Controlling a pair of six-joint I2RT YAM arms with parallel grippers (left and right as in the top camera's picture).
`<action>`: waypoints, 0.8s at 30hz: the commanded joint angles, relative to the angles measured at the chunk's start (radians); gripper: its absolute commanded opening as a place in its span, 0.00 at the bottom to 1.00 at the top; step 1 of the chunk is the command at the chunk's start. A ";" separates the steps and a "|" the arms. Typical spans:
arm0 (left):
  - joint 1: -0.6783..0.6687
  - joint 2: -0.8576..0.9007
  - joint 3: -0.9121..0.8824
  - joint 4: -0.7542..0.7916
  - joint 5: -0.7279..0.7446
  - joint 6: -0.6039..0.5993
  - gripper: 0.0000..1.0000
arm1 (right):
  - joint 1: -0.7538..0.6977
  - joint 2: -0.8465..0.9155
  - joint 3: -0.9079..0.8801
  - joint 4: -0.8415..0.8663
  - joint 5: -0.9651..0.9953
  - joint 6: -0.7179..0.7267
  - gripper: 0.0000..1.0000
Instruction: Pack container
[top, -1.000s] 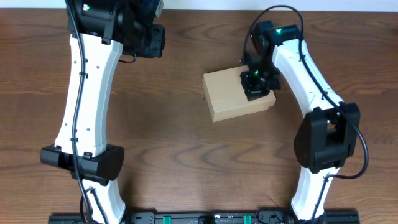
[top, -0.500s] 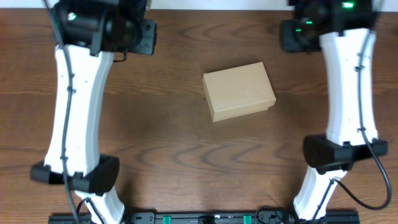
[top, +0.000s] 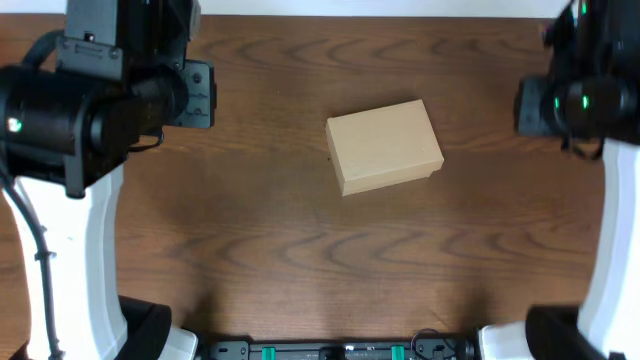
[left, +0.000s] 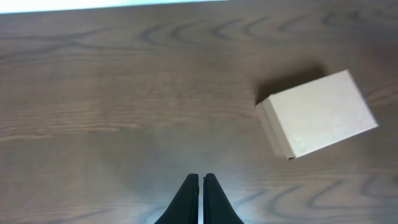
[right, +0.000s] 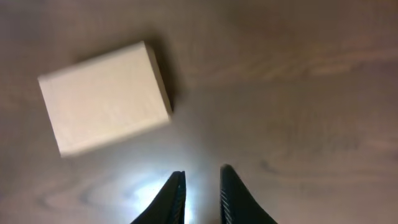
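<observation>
A dark brown wood-grain table is seen, smooth and matte. Near its middle, slightly skewed, a small rectangular tan cardboard box is laid flat with its flap lid down; its faces are plain and its edges crisp. The packing is judged done, so any further move should be made high and clear, lest the light box be nudged. The left gripper is closed with nothing held; the right gripper is parted narrowly, empty.
</observation>
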 joint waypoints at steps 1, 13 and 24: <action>-0.002 -0.033 -0.002 -0.078 0.029 -0.025 0.06 | -0.002 -0.066 -0.158 -0.003 -0.007 0.008 0.16; -0.005 -0.157 -0.002 -0.078 0.031 -0.032 0.32 | -0.001 -0.289 -0.369 -0.003 -0.073 0.015 0.80; -0.005 -0.171 -0.002 -0.078 0.027 -0.031 0.70 | -0.001 -0.331 -0.373 -0.002 -0.041 0.015 0.99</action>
